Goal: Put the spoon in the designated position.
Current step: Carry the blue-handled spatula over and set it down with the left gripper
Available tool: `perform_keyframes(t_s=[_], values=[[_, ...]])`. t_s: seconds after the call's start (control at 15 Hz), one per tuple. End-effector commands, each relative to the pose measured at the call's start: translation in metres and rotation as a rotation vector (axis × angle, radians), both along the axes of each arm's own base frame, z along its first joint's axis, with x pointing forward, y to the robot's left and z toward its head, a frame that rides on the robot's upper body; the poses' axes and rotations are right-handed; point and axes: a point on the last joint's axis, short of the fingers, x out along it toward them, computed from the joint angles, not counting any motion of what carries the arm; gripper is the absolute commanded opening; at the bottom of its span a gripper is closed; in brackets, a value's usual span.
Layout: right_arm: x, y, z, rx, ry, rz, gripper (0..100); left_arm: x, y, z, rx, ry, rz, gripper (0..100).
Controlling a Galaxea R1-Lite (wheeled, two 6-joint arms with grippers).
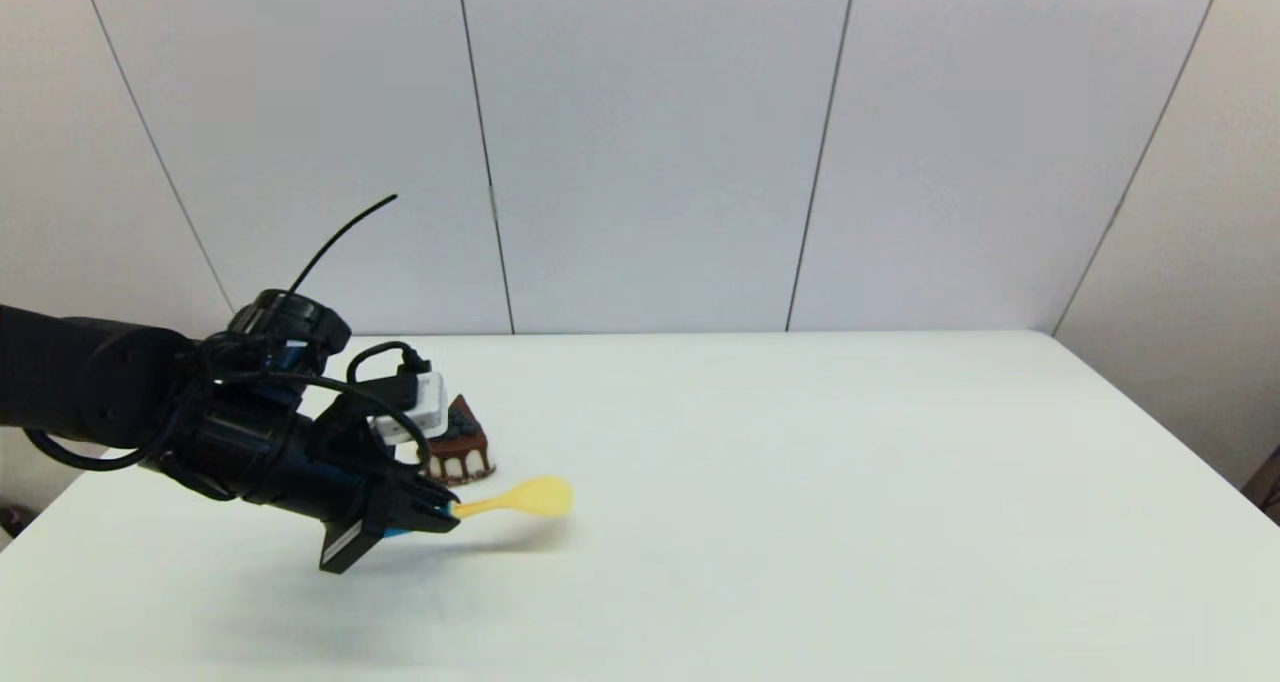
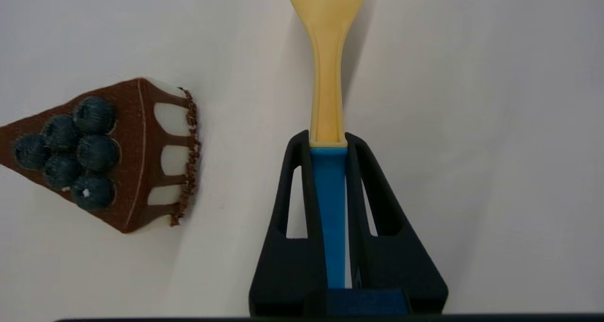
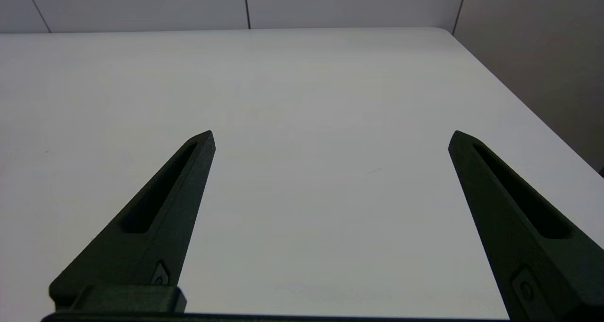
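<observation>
Presently on view: one white table [image 1: 800,482], backed by pale panelled wall. Item, left pincer [image 1: 445,510]: reaching in from the robot's left over the near-left part of the table, its two black fingers [image 2: 302,190] clenched on the blue handle of the spoon [image 1: 520,500]; in the left wrist view the handle runs straight between the fingers and the pale yellow neck and bowl project beyond their tips. Item, spoon: held roughly level, bowl pointing toward the table's middle, a soft shadow lying on the tabletop beneath the bowl; whether it clears the surface or touches it cannot be told for certain, though the shadow sits apart from the bowl. Item, chocolate cake slice [image 1: 458,452]: triangular, dark brown with chocolate drips down its white broad end and a cluster of dark blueberries on top, resting on the table just behind the left pincer and partly hidden by the wrist in the head view; in the left wrist view it lies beside the spoon [image 2: 328,76], apart from it, bare table between. Item, cake slice [image 2: 108,156]: broad end turned toward the spoon's side. Item, right pincer [image 3: 330,138]: out of the head view, hovering over bare table on the robot's right, its fingers spread wide and holding nothing.
</observation>
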Motion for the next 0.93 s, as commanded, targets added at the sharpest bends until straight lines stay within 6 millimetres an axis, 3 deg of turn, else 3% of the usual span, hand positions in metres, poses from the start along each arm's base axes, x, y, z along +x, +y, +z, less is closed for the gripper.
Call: perform_keyframes(t_s=[0.07, 0.93], values=[[0.0, 0.0, 0.0, 0.0, 0.003, -0.001, 100, 0.005, 0.004, -0.005, 0.003, 0.017, 0.011, 0], [0.0, 0.0, 0.0, 0.0, 0.003, 0.0, 100, 0.012, 0.012, -0.017, 0.01, 0.058, 0.041, 0]])
